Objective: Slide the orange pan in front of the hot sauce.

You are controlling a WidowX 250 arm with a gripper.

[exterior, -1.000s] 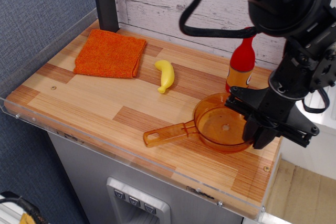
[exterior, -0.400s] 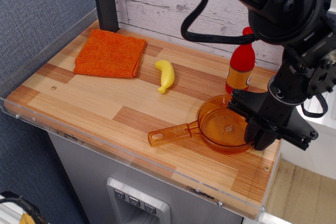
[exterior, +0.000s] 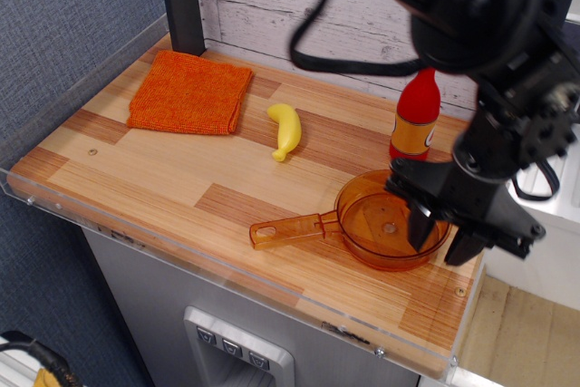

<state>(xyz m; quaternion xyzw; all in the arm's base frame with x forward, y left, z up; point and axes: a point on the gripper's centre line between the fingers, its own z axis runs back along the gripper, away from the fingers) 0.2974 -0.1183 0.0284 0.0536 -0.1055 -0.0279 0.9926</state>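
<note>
The orange pan [exterior: 373, 221] lies on the wooden table near the front right, its long handle pointing left toward the front edge. The hot sauce [exterior: 415, 120], a red bottle with an orange label, stands upright just behind the pan's bowl. My gripper [exterior: 444, 237] hangs over the pan's right rim. Its two dark fingers stand apart, one inside the bowl and one outside it, with the rim showing in the gap between them. The arm hides the pan's far right edge.
A yellow banana [exterior: 285, 130] lies mid-table. A square orange cloth [exterior: 190, 92] lies at the back left. A dark post [exterior: 181, 2] stands at the back wall. The table's right edge [exterior: 471, 287] is close to the pan.
The pan has shifted slightly and its handle has swung a little. The gripper's fingers, earlier together at the pan's right rim, now stand apart.
</note>
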